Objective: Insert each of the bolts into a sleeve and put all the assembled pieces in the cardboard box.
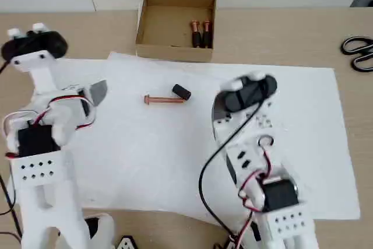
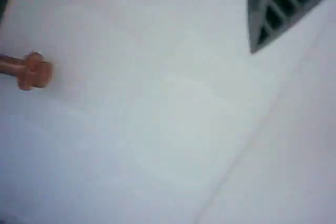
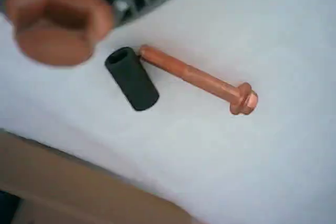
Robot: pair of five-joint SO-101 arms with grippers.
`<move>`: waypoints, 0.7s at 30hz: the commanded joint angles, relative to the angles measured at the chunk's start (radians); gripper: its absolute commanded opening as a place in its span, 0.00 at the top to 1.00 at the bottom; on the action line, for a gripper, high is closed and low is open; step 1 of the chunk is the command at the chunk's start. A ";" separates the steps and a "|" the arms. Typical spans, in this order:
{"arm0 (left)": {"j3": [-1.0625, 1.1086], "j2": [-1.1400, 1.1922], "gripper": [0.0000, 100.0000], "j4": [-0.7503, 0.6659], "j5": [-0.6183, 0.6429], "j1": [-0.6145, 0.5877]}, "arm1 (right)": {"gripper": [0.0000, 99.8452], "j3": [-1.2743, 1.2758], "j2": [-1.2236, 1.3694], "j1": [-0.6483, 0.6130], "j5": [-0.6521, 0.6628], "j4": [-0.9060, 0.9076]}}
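loose bolt (image 1: pixel 165 100) touching sleeve (image 1: pixel 182 91), between left tool (image 1: pixel 96 93) (state unclear) and right tool (image 1: pixel 218 112), clamped on second bolt (image 3: pixel 56 22)

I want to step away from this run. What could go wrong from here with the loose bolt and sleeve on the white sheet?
1. The sleeve lies on its side at the tip of the bolt, not in line with it; a push could roll it away instead of seating the bolt.
2. A blurred copper piece sits close to the right wrist camera; if it is a held bolt, it might drop or knock the pair.
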 commanded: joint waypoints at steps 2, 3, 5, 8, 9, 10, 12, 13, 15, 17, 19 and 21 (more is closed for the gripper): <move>-0.038 -0.002 0.71 0.008 -0.008 -0.092 | 1.00 -0.301 0.311 0.012 0.009 -0.002; -0.038 -0.002 0.71 0.017 -0.008 -0.104 | 1.00 -0.347 0.371 0.012 0.009 -0.004; -0.038 -0.002 0.71 0.035 -0.020 -0.117 | 1.00 -0.439 0.490 0.012 0.011 -0.004; -0.036 -0.002 0.71 0.057 -0.048 -0.118 | 1.00 -0.572 0.653 0.013 0.011 -0.002; -0.036 -0.003 0.71 0.061 -0.048 -0.118 | 1.00 -0.617 0.705 0.019 0.011 -0.001; -0.036 -0.005 0.71 0.061 -0.048 -0.118 | 1.00 -0.661 0.756 0.025 0.011 -0.002; -0.036 -0.006 0.71 0.066 -0.048 -0.118 | 1.00 -0.756 0.851 0.038 0.011 0.001; -0.036 -0.006 0.71 0.068 -0.048 -0.118 | 1.00 -0.799 0.898 0.044 0.011 0.001; -0.036 -0.003 0.71 0.068 -0.048 -0.118 | 1.00 -0.888 0.993 0.051 0.011 0.001; -0.036 -0.002 0.71 0.068 -0.048 -0.118 | 1.00 -0.970 1.087 0.061 0.011 0.001; -0.035 -0.002 0.71 0.068 -0.048 -0.118 | 1.00 -1.057 1.181 0.067 0.011 -0.001; -0.022 -0.002 0.71 0.064 -0.048 -0.117 | 1.00 -1.140 1.277 0.068 0.011 -0.001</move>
